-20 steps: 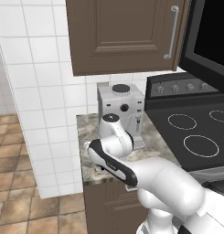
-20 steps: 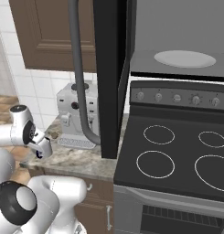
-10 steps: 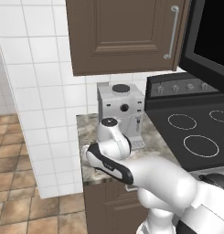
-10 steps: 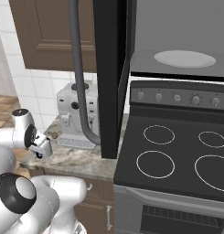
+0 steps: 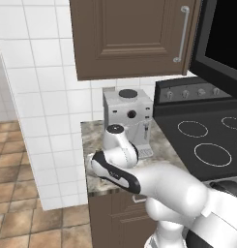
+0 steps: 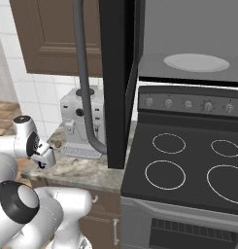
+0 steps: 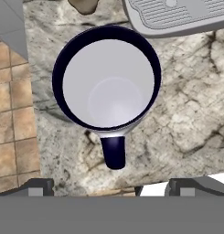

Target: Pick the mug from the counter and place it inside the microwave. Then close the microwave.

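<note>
Even, shadow-light, sharp rendered lighting

mug (image 7: 108, 82) on counter (image 7: 191, 119), beside coffee machine (image 7: 177, 16)

No text, label, brand, number or sign can be read anywhere. The stove's knob panel (image 6: 188, 103) has dial marks too small to read around its knobs, the coffee machine (image 5: 127, 114) bears no lettering on its front, and the mug (image 7: 106, 78) is unmarked on rim, inside and handle. The microwave door (image 6: 119, 73) and the wooden cabinet (image 5: 132, 36) are likewise bare.
</note>
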